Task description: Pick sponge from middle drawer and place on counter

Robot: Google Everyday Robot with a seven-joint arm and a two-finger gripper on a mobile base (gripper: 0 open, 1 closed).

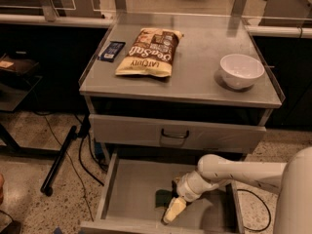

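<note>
Cream gripper (173, 212) (white arm (243, 172)) in grey middle drawer (134, 189), by green sponge (163, 197).

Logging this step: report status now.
Gripper low in middle drawer, at the sponge. Sponge on drawer floor, not gripped. Counter holds chip bag, packet, bowl.

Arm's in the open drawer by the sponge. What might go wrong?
1. The two-finger gripper sits low beside the small dark green sponge, so it might shove it along the grey metal drawer floor.
2. Lifting out, the white arm may clip the closed grey drawer front above.
</note>
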